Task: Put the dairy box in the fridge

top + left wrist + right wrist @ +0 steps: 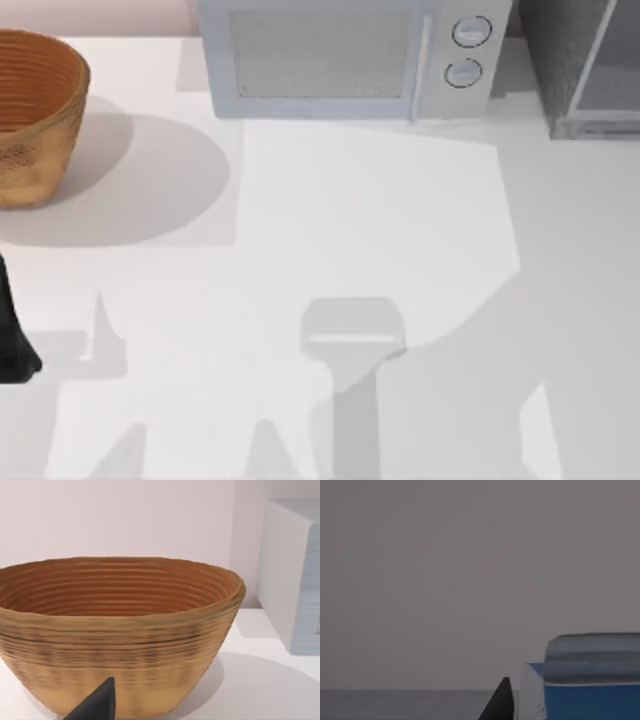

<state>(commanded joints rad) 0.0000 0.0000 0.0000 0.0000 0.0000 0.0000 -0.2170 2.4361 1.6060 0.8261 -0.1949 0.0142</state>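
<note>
The dairy box (590, 690), a carton with a blue body and a pale top, is close up in the right wrist view, raised against a plain grey background. My right gripper (555, 707) is shut on it, and one dark fingertip (501, 702) presses its white side. The fridge (585, 70), dark grey with a pale-framed glassy door, stands at the table's far right corner, partly cut off. My left arm (15, 345) is parked at the table's left edge, and its gripper (100, 707) faces the basket.
A white microwave (340, 55) with two round knobs stands at the back middle, just left of the fridge. A woven basket (35, 115) sits at the back left. An arm-shaped shadow (350, 340) lies on the white table's front middle.
</note>
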